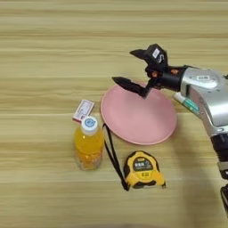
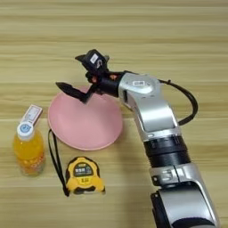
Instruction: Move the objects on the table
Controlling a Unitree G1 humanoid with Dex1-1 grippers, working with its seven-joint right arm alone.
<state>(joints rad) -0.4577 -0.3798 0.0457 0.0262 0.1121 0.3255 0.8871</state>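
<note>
Nearest to you on the bench lies one tape measure, flat on its side with the yellow-black face up. Its black strap runs from the left corner of the case up and to the left, so its long axis points away from you, toward the plate edge.

Just left of the strap stands one bottle, upright, with orange drink and a white cap.

Behind the bottle, nearly touching its cap in the picture, you see one packet, white and red, lying flat. Its long axis goes from near-left to far-right.

Right of the packet is one pink plate, with nothing lying in it.

In the left eye view, one tube lies on the bench just right of the plate, partly hidden under the silver forearm. Its long axis runs from far-left to near-right. You cannot tell which end has the cap.

Above the far edge of the plate hangs the right gripper. Its two black fingers are spread wide apart, released, and they hold nothing.
</note>
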